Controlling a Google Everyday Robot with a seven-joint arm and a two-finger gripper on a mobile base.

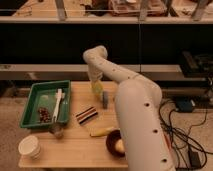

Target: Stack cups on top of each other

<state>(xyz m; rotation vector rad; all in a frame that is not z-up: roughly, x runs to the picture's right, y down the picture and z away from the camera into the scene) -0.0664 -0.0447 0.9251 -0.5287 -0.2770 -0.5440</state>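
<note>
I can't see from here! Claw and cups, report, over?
Claw shut on green cup, table's far side. White cup near-left corner. Grey thing close beside green cup.

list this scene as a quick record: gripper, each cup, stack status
gripper: shut, down at the lime-green cup, far side of the table; whether it holds the cup is unclear
lime-green cup: near the table's far edge, under the gripper
greyish cup: on the table, just in front of the green tray
cream-white cup: front left corner of the table
stack status: none yet, all three cups apart
</note>
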